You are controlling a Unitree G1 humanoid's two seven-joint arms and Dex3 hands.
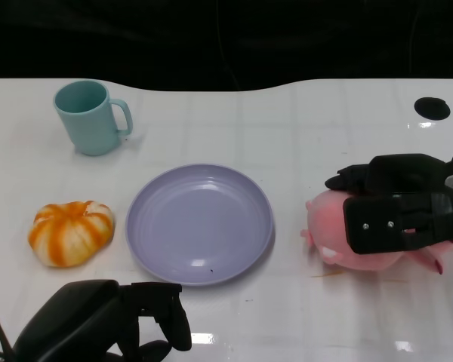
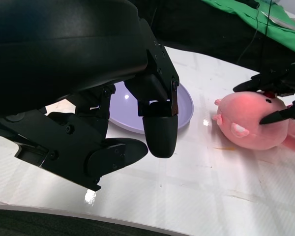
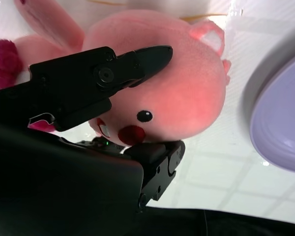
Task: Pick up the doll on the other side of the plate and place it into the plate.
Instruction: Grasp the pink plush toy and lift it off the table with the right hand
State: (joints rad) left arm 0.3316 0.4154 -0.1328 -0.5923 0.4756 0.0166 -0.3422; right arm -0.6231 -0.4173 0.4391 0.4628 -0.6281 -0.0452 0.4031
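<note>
White glossy table (image 1: 287,128), faint tile grid on its surface, dark backdrop behind. Two black round holes in the far right corner of the tabletop.

Lavender plate (image 1: 200,223) sits centre, upright, nothing in it.

Right hand (image 1: 396,204) lies over the pink doll (image 1: 328,226), which rests on the table just right of the plate, apart from the rim. In the right wrist view the fingers (image 3: 113,73) are set across the doll's head from one side and another black part of the hand sits against its face below the mouth, so the doll (image 3: 182,88) is between them but not yet clasped. Doll still looks to be on the table; I cannot tell whether it has been lifted at all. Left wrist view shows the doll (image 2: 250,123) with black fingertips on its top and side.

Left hand (image 1: 136,320) is at the near edge, low left, fingers curled loosely inward with nothing in them; the left wrist view confirms no object in its grasp.

Teal mug (image 1: 89,117) stands upright far left, handle to the right.

Orange-and-white striped pumpkin toy (image 1: 70,232) lies left of the plate, near but not touching.
</note>
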